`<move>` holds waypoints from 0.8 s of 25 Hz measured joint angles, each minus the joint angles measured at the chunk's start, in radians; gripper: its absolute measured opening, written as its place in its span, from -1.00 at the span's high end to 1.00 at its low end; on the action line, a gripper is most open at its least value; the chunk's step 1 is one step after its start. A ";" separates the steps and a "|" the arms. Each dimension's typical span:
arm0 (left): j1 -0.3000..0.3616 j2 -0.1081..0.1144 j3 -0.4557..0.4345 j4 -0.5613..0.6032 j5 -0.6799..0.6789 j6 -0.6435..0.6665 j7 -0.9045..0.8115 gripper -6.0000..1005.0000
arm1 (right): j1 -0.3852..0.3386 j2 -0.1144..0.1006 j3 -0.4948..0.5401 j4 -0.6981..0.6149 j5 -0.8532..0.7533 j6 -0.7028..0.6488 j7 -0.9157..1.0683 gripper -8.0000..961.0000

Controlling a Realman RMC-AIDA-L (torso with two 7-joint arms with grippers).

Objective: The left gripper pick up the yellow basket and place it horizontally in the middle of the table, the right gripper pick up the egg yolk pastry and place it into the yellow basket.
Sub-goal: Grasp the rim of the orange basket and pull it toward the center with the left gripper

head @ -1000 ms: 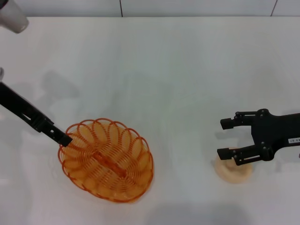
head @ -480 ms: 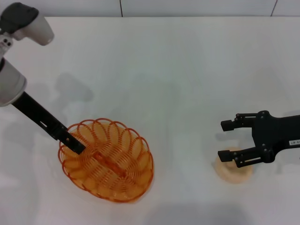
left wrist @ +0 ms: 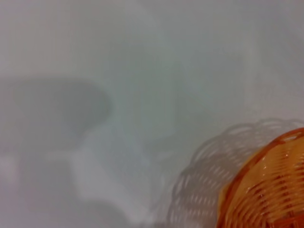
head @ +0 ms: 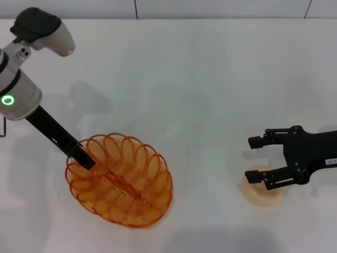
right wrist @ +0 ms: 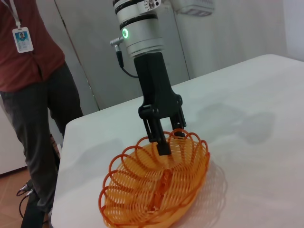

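Head view: we see the yellow basket (head: 119,179) flat on the table (head: 200,79), bare white tabletop stretching wide beyond its far and right rims. The left gripper (head: 84,158) reaches in over the basket's left rim, fingers (right wrist: 160,137) straddling the looped edge; we can't tell if they're clamped. Well to the basket's right, the right gripper (head: 257,158) hangs spread wide, gripping nothing, lower finger over the egg yolk pastry (head: 261,190).

middle of table (head: 210,89): bare, I can pass freely | left front: basket (head: 120,180) with my left gripper (head: 81,156) at its rim | right front: pastry (head: 261,191) under my right gripper (head: 255,158), fingers spread | between basket and pastry: open lane
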 joint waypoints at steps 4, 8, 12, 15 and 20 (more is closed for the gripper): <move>-0.005 -0.003 0.014 -0.001 0.001 -0.013 -0.006 -0.19 | 0.000 0.000 0.000 0.000 0.000 0.000 0.000 -0.75; -0.007 -0.005 0.014 -0.001 0.002 -0.017 -0.011 0.12 | 0.000 0.000 0.000 0.000 0.000 0.000 0.000 -0.75; -0.007 -0.004 0.014 -0.001 0.002 -0.017 -0.019 0.31 | 0.000 0.000 0.000 0.000 0.000 0.000 0.000 -0.75; -0.008 -0.005 0.014 -0.001 0.002 -0.018 -0.018 0.35 | 0.001 0.000 0.000 0.000 0.000 0.000 0.000 -0.75; -0.009 -0.007 0.023 -0.001 0.001 -0.017 -0.014 0.44 | 0.001 0.000 0.000 0.000 0.000 0.000 0.000 -0.75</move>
